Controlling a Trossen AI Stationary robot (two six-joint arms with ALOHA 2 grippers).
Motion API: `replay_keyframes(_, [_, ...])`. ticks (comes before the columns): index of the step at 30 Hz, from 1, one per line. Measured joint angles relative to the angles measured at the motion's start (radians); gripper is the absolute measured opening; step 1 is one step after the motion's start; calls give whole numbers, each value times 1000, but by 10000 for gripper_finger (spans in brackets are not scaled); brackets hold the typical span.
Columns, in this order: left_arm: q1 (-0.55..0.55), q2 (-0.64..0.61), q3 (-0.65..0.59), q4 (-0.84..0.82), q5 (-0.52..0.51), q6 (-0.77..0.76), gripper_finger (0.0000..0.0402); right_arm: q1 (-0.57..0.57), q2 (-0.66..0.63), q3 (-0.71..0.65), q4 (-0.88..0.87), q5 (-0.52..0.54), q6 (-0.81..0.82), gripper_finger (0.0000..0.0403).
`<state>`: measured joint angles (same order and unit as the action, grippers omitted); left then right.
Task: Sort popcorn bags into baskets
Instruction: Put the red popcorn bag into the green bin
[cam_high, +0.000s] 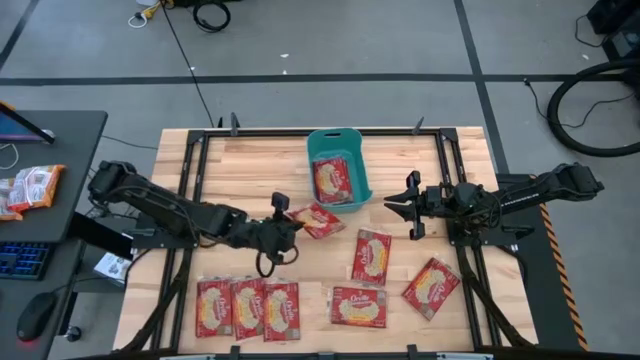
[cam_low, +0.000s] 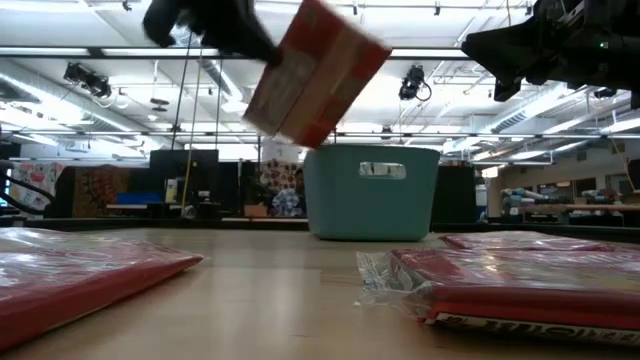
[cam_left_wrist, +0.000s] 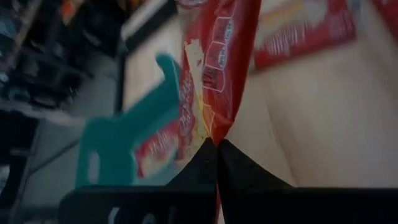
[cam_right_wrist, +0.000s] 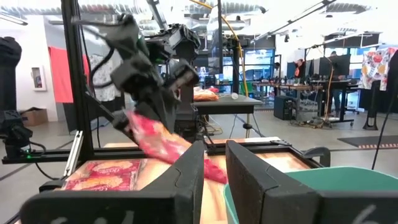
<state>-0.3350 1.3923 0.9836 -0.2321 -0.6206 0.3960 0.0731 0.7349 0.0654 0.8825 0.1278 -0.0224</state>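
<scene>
My left gripper (cam_high: 288, 226) is shut on a red popcorn bag (cam_high: 319, 220), held in the air just near and left of the teal basket (cam_high: 352, 147). One popcorn bag (cam_high: 333, 180) lies inside the basket. Several more bags lie flat on the table: three side by side near the front left (cam_high: 247, 307), one at the front middle (cam_high: 358, 305), and two further right (cam_high: 371, 256) (cam_high: 432, 287). My right gripper (cam_high: 408, 206) hovers open to the basket's right and touches nothing. My left gripper pinches the bag between its two shut fingers at its nearest end (cam_left_wrist: 214, 127). The fingers come slanting down from the table's left. The bag (cam_low: 312, 75) is lifted clear of the table, tilted, and sticks out beyond the fingertips toward the basket (cam_low: 372, 190).
A dark desk at the left carries an orange-and-white snack packet (cam_high: 30, 188), a keyboard and a mouse. Black frame rails (cam_high: 195, 160) run along the table's sides. Bare wood shows between the basket and the front row of bags (cam_high: 300, 262).
</scene>
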Motion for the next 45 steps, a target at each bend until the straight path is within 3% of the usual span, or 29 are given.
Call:
replay_keyframes(5, [64, -7, 0, 128, 46, 135, 1, 0, 0, 0, 1, 0, -3, 73])
replay_keyframes(9, [115, -5, 0, 129, 131, 126, 1, 0, 0, 0, 6, 0, 0, 73])
replay_keyframes(14, [148, -5, 0, 199, 156, 204, 0, 0, 0, 0, 8, 0, -11, 73])
replay_keyframes(25, [331, 3, 0, 291, 339, 262, 0, 12, 0, 0, 15, 0, -14, 73])
replay_keyframes(39, [450, 206, 0, 546, 472, 332, 0, 12, 10, 0, 18, -2, -25, 73])
replay_keyframes(45, [517, 258, 0, 613, 543, 293, 0, 12, 11, 0, 17, -6, -25, 73])
